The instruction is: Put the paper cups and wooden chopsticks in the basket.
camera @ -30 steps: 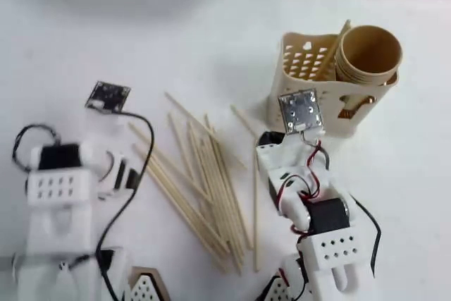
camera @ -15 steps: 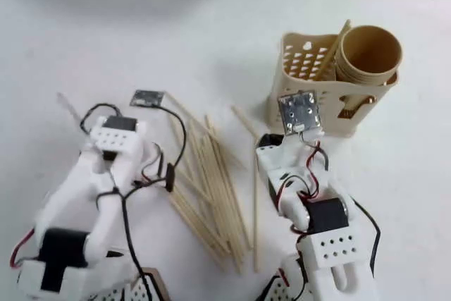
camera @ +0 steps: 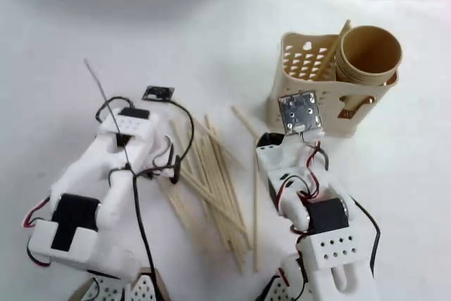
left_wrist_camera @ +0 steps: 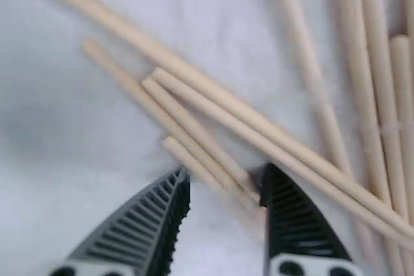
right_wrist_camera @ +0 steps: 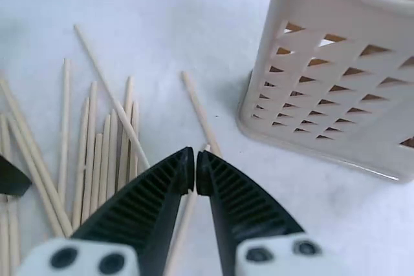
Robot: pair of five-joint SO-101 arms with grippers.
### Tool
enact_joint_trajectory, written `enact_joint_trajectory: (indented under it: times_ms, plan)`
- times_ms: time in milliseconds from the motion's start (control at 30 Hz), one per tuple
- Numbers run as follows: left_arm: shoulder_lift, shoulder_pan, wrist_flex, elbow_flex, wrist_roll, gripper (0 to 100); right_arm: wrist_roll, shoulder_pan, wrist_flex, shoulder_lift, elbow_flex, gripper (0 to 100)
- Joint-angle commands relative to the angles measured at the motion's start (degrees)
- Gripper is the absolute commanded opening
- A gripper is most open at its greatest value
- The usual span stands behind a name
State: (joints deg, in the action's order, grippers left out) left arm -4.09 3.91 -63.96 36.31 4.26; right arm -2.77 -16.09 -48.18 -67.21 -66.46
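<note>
White table (camera: 211, 40) — loose chopsticks (camera: 211, 174), basket (camera: 373, 103) beyond

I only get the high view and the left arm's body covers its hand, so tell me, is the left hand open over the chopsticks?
Observer: Yes. The left hand is open, and a few chopsticks run between its tips.
Operator: Okay, and the right hand, is it holding anything?
Observer: No. The right hand is shut and empty, close to the basket.
Operator: Anything near its tips?
Observer: One loose chopstick lies just beyond them, between the pile and the basket.
</note>
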Motion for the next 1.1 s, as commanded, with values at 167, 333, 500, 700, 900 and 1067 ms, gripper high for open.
enact_joint_trajectory:
  times_ms: [167, 333, 500, 700, 900, 1067]
  plan:
    - [-3.03, -0.31, 0.62, -4.31, 0.09, 2, 0.09, 0.22, 1.01, -1.27, 0.26, 2.1]
    - [-2.95, -0.04, -1.23, -5.36, 0.00, 2, 0.09, 0.22, 1.01, -1.27, 0.26, 2.1]
    - [-2.95, -0.22, -10.37, -13.36, -3.78, 2, 0.09, 0.22, 1.01, -1.27, 0.26, 2.1]
    - [-2.95, -0.04, -19.16, -26.02, -4.04, 2, 0.09, 0.22, 1.01, -1.27, 0.26, 2.1]
    - [-2.95, -0.04, -27.43, -41.14, -4.13, 2, 0.09, 0.31, 1.01, -1.27, 0.26, 2.1]
    - [-2.95, 0.13, -34.29, -55.12, -6.15, 2, 0.18, 2.77, 1.36, -1.27, 0.26, 2.0]
